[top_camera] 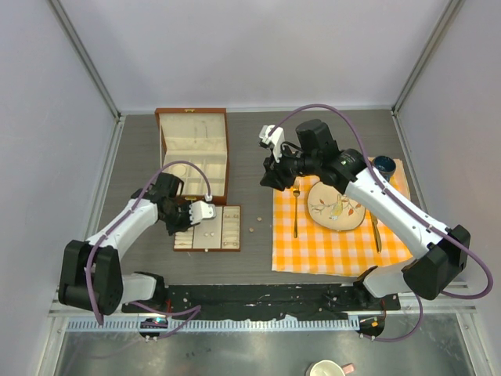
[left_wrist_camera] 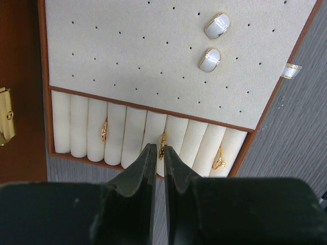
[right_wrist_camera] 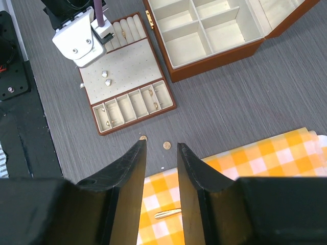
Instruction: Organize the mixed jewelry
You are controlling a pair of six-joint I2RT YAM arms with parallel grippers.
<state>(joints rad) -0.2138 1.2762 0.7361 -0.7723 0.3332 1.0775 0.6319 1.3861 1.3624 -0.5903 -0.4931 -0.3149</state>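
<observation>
The jewelry tray (top_camera: 232,218) lies in front of the open wooden box (top_camera: 193,153). My left gripper (left_wrist_camera: 159,149) is down at the tray's row of ring rolls (left_wrist_camera: 127,138), its jaws almost together around the lower end of a gold ring (left_wrist_camera: 162,143) seated in a slot. Two more gold rings (left_wrist_camera: 104,130) (left_wrist_camera: 219,159) sit in other slots. Two pearl-like studs (left_wrist_camera: 217,25) (left_wrist_camera: 210,59) rest on the perforated pad (left_wrist_camera: 127,51). My right gripper (right_wrist_camera: 161,145) hangs open and empty above the table. Two small gold pieces (right_wrist_camera: 143,138) (right_wrist_camera: 165,146) lie loose below it.
An orange checked cloth (top_camera: 337,235) on the right carries a painted plate (top_camera: 337,205), a gold fork (top_camera: 295,211), a gold knife (top_camera: 376,231) and a dark cup (top_camera: 383,166). The tray's compartment row (right_wrist_camera: 133,104) holds several small gold pieces.
</observation>
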